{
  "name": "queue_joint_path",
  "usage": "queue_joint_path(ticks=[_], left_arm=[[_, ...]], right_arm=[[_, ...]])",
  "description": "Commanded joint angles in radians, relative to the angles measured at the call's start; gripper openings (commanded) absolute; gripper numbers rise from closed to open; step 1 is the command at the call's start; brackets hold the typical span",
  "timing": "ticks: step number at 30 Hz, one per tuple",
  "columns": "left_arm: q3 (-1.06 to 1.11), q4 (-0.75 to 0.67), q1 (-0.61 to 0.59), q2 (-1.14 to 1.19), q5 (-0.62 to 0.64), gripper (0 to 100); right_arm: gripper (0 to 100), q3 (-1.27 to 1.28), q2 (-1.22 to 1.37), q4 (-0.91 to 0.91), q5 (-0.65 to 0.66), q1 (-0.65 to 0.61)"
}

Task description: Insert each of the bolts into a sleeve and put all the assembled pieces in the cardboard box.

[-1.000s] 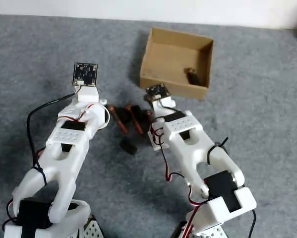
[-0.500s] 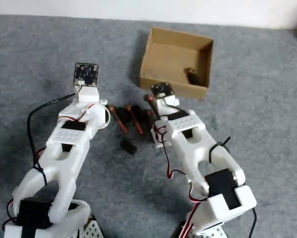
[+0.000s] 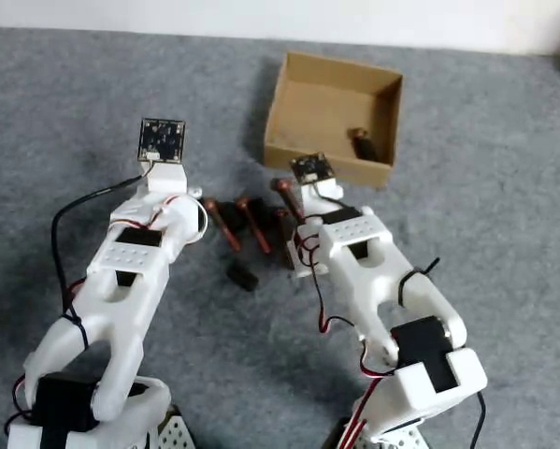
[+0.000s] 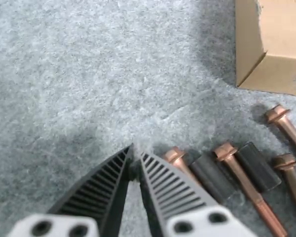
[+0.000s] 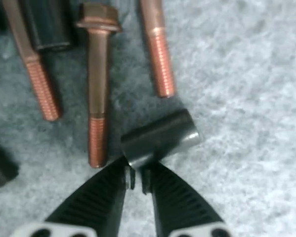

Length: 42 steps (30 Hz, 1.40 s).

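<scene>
Right wrist view: the right pincer (image 5: 136, 177) has its fingers pressed almost together with nothing between them. A loose dark sleeve (image 5: 160, 138) lies crosswise right at the tips. One copper bolt (image 5: 98, 84) lies with its threaded end just beside one end of that sleeve, and a second bolt (image 5: 156, 54) stops just short of the sleeve's far side. On the side away from the bolts, bare grey bench (image 5: 251, 98) runs out to the frame's edge.

Left wrist view: the left pincer (image 4: 135, 163) is likewise closed on nothing. The head of a bare bolt (image 4: 175, 156) lies just beside its tips, and more bolts are ranged beyond that. A corner of the cardboard box (image 4: 271, 44) stands well apart from the pincer, with open bench between them.

High view: the box stands beyond the arms, and the right arm's wrist is just in front of the near wall. An assembled piece (image 3: 361, 142) lies inside against the right wall. The bolts lie in a row between the two arms. A lone sleeve (image 3: 242, 274) sits on the near side of the row, apart from it.
</scene>
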Motion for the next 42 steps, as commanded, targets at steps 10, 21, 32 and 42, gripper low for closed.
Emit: queue_joint_path(ticks=[10, 21, 32, 42], left_arm=[[-0.042, -0.037, 0.030, -0.002, 0.005, 1], [-0.039, -0.054, 0.033, -0.001, 0.005, 1], [-0.039, -0.055, 0.038, -0.001, 0.005, 1], [-0.039, -0.055, 0.038, -0.001, 0.005, 1]], right_arm=[[0.4, -0.013, -0.013, 0.065, -0.169, -0.062], [0.4, -0.242, -0.114, 0.272, -0.463, -0.081], [1.2, -0.283, 0.094, 0.274, -0.531, -0.061], [15.2, -0.522, 0.136, 0.486, -0.531, -0.039]])
